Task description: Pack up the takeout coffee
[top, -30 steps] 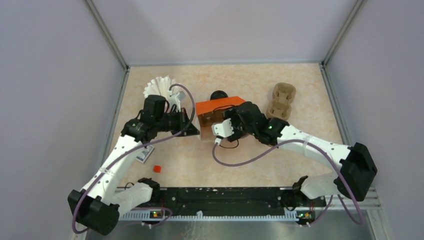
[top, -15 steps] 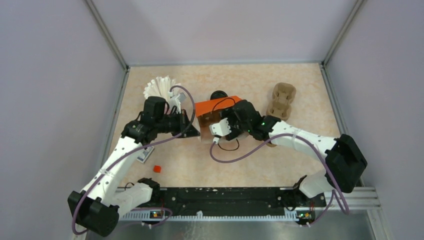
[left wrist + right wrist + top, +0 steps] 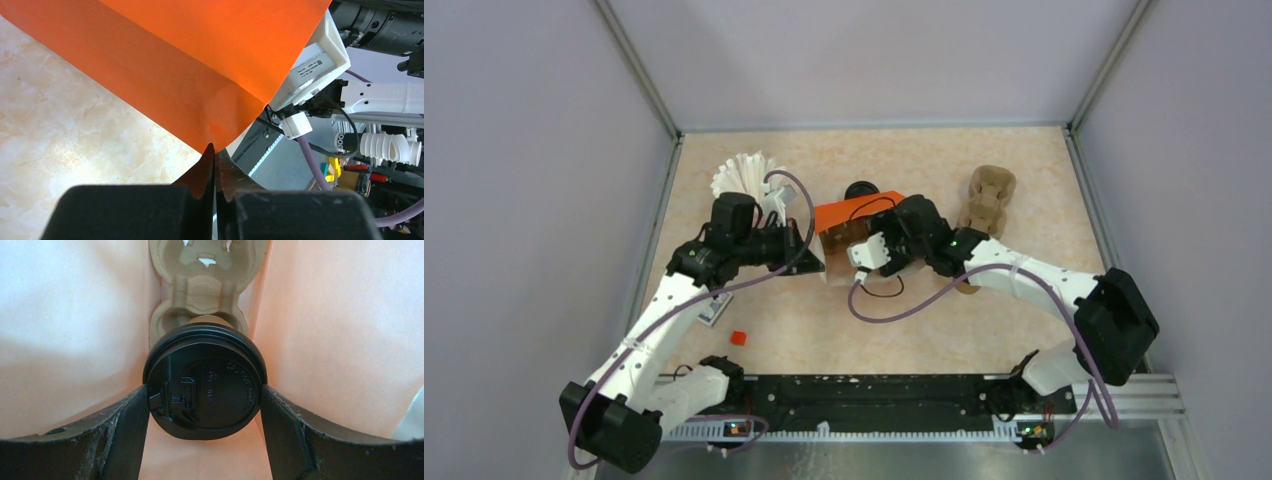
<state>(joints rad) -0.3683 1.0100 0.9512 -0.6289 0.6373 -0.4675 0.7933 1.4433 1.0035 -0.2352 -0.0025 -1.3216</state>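
The right gripper (image 3: pixel 204 396) had been nudged slightly toward 12 o'clock, into the orange bag (image 3: pixel 200 60), since a second earlier. The takeout coffee (image 3: pixel 205 380) was held inside the bag, clamped at its lid, with a pulp carrier (image 3: pixel 200 285) at its 12 o'clock. The bag's edge was pinched by the left gripper (image 3: pixel 215 160).

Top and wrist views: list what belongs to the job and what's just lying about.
Job: takeout coffee, gripped by right tool; orange bag, pinched by left tool; pulp carrier inside it.
Lying about: white paper fan, black lid, spare carrier, red block.
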